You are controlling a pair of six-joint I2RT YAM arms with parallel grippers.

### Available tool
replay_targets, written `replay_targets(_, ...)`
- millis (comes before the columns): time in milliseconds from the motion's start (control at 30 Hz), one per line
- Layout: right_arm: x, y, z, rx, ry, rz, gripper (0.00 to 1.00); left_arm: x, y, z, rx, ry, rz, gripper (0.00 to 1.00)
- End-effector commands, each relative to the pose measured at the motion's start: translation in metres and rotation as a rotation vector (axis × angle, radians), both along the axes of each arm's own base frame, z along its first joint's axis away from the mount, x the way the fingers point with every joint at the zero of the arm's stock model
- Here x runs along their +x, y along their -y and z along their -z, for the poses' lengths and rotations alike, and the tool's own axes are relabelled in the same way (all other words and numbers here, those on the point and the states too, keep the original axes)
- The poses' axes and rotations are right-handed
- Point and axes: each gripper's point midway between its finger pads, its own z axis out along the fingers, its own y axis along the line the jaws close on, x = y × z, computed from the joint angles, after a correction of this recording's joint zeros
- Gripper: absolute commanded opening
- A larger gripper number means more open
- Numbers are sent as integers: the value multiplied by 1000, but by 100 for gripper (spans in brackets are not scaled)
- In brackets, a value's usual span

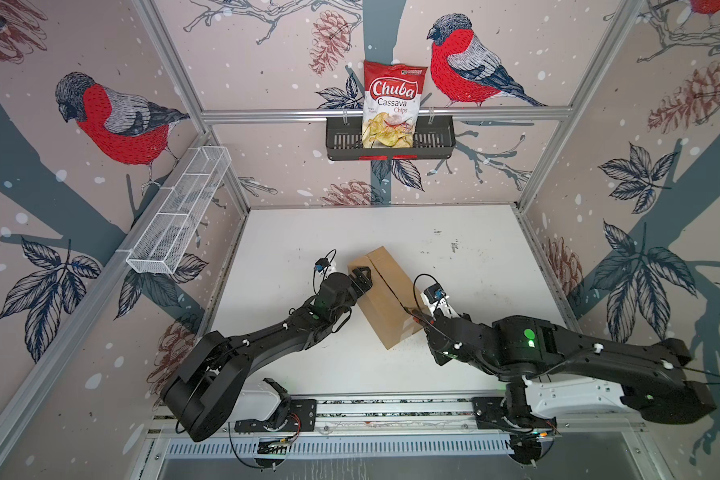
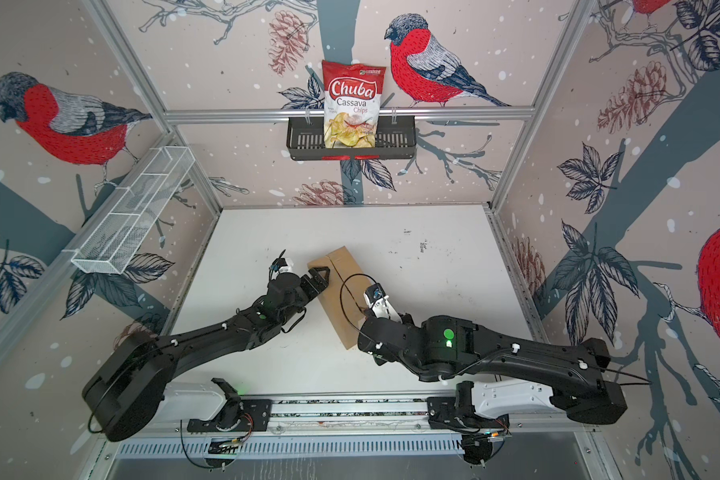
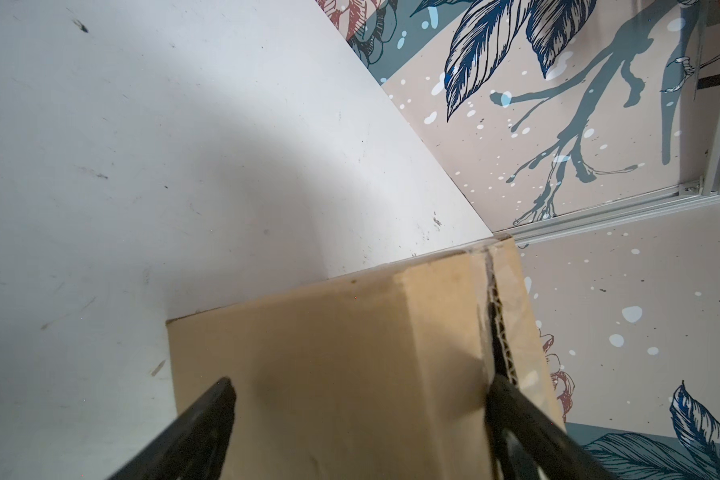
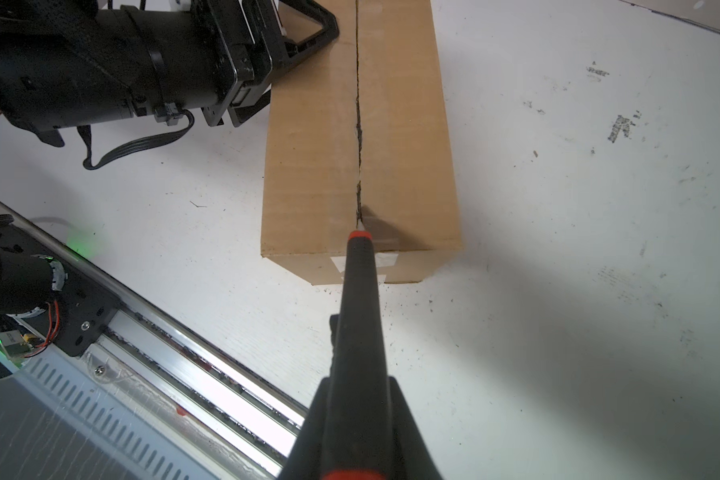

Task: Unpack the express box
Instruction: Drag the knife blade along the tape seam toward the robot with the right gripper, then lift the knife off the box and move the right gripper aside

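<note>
Brown cardboard, so that's the express box (image 1: 385, 299), lying at an angle in the middle of the white tabletop (image 1: 474, 291), about midway between the two arms.

Progress looks like roughly the halfway mark, if that. The centre seam (image 4: 358, 124) is a dark, ragged slit for most of its length, so the tape there looks cut through. A short stretch near the end closest to the rail isn't split yet, and the pale tape (image 4: 385, 259) folding down over that end face is intact. The flaps are lying flat and nothing has come out, so finishing the cut, opening up and emptying are all left to do, I'd say.

The right end effector (image 4: 360, 399) is clamped on a black cutter with a red collar (image 4: 360, 299). Its pale tip sits right in the seam, just short of the near edge of the box.

The left end effector (image 1: 361, 279) is at the far end of the box with its fingers spread wide. In the left wrist view one finger (image 3: 208, 415) is down by the long side wall and its mate is up at the seam. It looks like bracing, not gripping, but I can't tell if it's actually pressing.
</note>
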Motion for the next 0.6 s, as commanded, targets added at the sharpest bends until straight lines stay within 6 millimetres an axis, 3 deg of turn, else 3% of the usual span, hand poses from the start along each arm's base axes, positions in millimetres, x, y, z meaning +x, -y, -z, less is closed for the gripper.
replay_targets(0,-6,10,6,-30,-29,13,0,-4,-12,19,76,-54,-35,92)
replay_targets(567,-7,20,-7,17,-10,30,0,-7,-8,15,72,-50,-30,92)
